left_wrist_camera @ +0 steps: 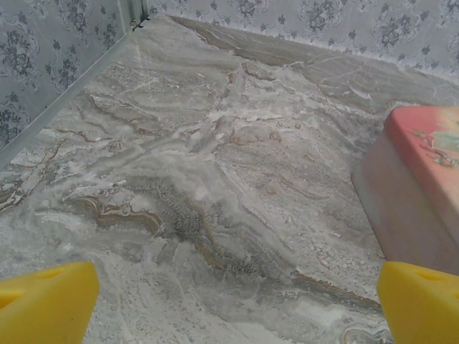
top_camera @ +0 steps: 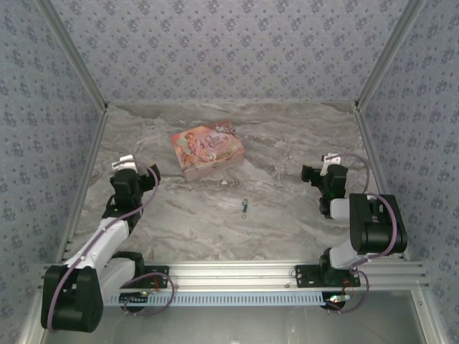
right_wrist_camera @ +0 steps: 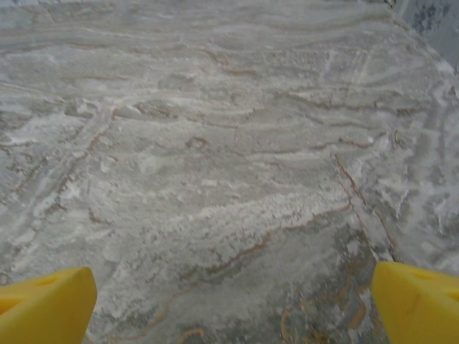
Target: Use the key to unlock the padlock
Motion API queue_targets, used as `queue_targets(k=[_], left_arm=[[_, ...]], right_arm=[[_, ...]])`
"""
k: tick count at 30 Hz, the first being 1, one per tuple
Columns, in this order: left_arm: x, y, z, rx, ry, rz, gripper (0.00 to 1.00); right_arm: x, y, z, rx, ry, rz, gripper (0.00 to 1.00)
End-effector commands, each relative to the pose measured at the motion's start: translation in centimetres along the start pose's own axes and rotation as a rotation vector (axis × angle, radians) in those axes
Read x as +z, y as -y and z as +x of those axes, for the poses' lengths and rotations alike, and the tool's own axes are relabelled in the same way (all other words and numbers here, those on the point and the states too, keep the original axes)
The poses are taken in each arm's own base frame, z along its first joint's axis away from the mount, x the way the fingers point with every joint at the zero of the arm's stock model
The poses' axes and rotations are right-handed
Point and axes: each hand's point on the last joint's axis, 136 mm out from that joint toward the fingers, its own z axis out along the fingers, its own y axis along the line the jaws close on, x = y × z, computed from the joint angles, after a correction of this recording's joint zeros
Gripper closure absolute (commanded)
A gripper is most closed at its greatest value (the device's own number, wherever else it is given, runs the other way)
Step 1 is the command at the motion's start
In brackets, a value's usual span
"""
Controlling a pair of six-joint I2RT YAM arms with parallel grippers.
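Marble tabletop (top_camera: 287,136) holds one padlock (top_camera: 245,207), one pink box (top_camera: 206,150); left gripper (left_wrist_camera: 237,308), right gripper (right_wrist_camera: 233,304) gape empty.

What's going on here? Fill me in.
Nothing is handled yet. The left gripper and right gripper are both open and empty above the table. The padlock lies mid-table, on the arms' side of the box, untouched. A speck near the box may be the key; too small to tell.
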Motion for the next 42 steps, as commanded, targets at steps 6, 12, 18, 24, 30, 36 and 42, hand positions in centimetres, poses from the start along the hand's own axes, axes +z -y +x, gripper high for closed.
queue_targets(k=[6, 12, 18, 24, 30, 36, 42], left_arm=[[1.8, -0.4, -0.7, 0.087, 0.009, -0.025, 0.01], [3.7, 0.0, -0.6, 0.075, 0.063, 0.003, 0.0], [4.9, 0.6, 0.0, 0.165, 0.075, 0.037, 0.0], [4.7, -0.3, 0.3, 0.149, 0.178, 0.068, 0.01], [5.4, 0.1, 1.7, 0.157, 0.194, 0.11, 0.01], [7.4, 0.2, 1.7, 0.153, 0.097, 0.109, 0.0], [8.6, 0.2, 1.7, 0.149, 0.031, 0.106, 0.01]], right_arm=[[0.3, -0.5, -1.1, -0.025, 0.028, -0.019, 0.0], [0.2, -0.5, -1.1, -0.026, 0.027, -0.018, 0.0], [0.3, -0.5, -1.2, -0.028, 0.029, -0.019, 0.0], [0.3, -0.5, -1.2, -0.028, 0.029, -0.018, 0.0], [0.3, -0.5, -1.1, -0.028, 0.028, -0.017, 0.0], [0.3, -0.6, -1.2, -0.031, 0.028, -0.017, 0.0], [0.3, -0.7, -1.2, -0.04, 0.026, -0.016, 0.0]])
